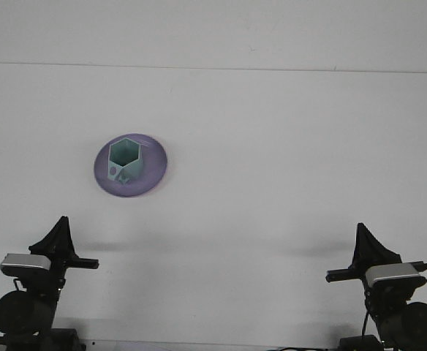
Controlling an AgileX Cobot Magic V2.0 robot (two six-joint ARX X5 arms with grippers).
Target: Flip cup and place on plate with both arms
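Two pincers, grip state indiscernible; teal cup stands on purple plate.

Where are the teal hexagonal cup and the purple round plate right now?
Teal hexagonal cup [123,159], front view, on its front wall.
Purple round plate [157,168], front view, on its bare right rim.

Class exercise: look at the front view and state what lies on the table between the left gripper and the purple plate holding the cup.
Nothing: in the front view only bare white table separates the left gripper from the plate.
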